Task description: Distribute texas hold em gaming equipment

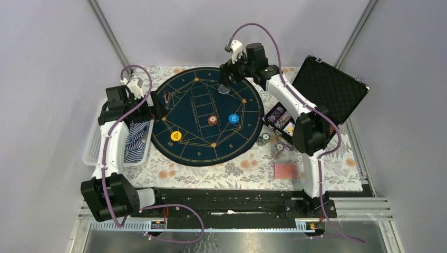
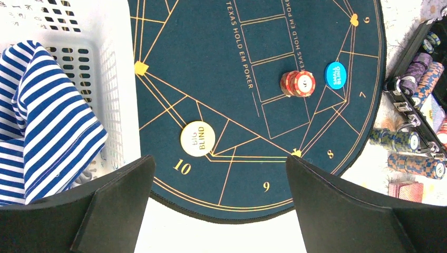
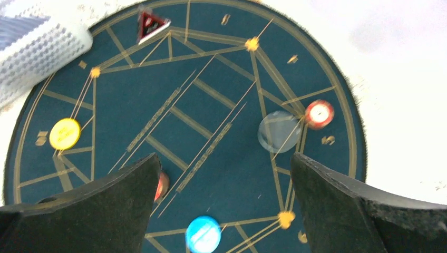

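The right hand [image 1: 227, 80] hangs released, fingers spread wide, over the far side of the round mat [image 1: 184, 105]. It is above a grey chip [image 3: 279, 132] lying beside a red chip [image 3: 319, 113]. The left hand [image 2: 220, 161], also released and holding nothing, sits at the mat's left edge. A blue button [image 1: 233, 118] and a yellow button [image 1: 176, 135] rest on the mat. The cards [image 1: 285, 170] lie on the surface.

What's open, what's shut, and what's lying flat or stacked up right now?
Case: lid open.
Left gripper: open, empty.
Right gripper: open, empty.
Red chips: stacked on the mat.
Blue button: flat on mat.
Yellow button: flat, words up.
Cards: one pile, backs up.
Striped cloth: crumpled in basket.
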